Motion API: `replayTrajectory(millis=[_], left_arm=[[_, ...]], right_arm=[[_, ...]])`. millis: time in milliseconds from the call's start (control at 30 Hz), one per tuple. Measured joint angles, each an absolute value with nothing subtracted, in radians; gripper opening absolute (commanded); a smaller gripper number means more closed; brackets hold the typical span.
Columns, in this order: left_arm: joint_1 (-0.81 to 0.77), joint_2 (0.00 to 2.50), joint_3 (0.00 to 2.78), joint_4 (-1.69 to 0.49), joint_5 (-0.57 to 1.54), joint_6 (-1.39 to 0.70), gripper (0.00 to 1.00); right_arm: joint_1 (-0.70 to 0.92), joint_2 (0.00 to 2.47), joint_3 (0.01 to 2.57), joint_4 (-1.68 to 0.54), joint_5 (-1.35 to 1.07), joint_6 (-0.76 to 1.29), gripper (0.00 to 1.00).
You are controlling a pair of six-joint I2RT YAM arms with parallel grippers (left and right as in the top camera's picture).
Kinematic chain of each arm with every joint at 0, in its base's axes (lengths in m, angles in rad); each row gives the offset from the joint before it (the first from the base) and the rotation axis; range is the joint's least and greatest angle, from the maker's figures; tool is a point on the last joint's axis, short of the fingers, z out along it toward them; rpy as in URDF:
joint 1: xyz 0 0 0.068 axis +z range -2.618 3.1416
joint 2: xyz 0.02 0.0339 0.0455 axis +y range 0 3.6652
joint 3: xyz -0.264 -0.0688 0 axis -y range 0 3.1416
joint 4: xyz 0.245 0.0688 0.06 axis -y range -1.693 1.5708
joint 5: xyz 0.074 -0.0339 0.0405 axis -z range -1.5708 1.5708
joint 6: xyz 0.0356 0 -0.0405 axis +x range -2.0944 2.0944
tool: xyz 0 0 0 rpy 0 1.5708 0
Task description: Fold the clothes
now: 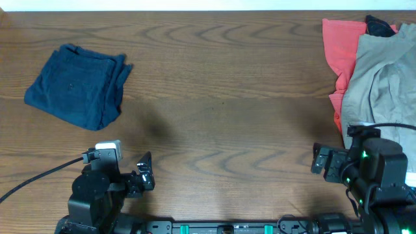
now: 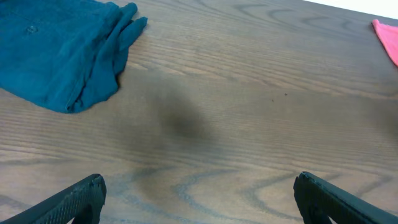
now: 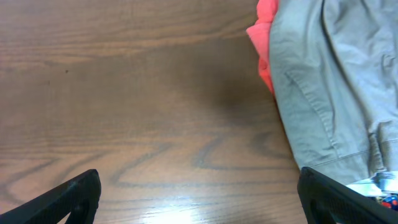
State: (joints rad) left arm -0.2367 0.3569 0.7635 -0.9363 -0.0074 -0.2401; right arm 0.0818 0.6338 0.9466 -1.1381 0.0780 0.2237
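Navy shorts (image 1: 77, 86) sit at the far left of the wooden tabletop (image 1: 221, 110) — soft cloth folded into a compact layered bundle, with edges bunched along its right side. The left claw (image 2: 198, 193) is spread wide, gripping nothing. The right claw (image 3: 199, 196) is likewise released, near the khaki-grey garment (image 3: 329, 81) lying over a coral-red cloth (image 3: 264, 37). Something white (image 3: 376, 185) shows there — what it is can't be made out, and any print on it is too small to read.

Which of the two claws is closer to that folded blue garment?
The left. In the overhead view the left gripper sits below and right of the blue shorts. The right gripper is far off at the other side, beside the khaki garment.
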Motion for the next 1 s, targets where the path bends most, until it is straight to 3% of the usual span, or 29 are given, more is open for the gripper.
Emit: replayTrajectory(millis=[200,633,1000], left_arm=[[-0.237,0.357,0.763,-0.937,-0.008,-0.240,0.98],[-0.237,0.357,0.763,-0.938,-0.008,-0.240,0.98],[-0.237,0.357,0.763,-0.938,-0.008,-0.240,0.98]], right_arm=[[0.115,0.468,0.841,-0.966,0.107,0.197,0.99],[0.146,0.050,0.295,-0.508,0.078,0.178,0.99],[0.146,0.011,0.043,-0.059,0.074,0.170,0.99]])
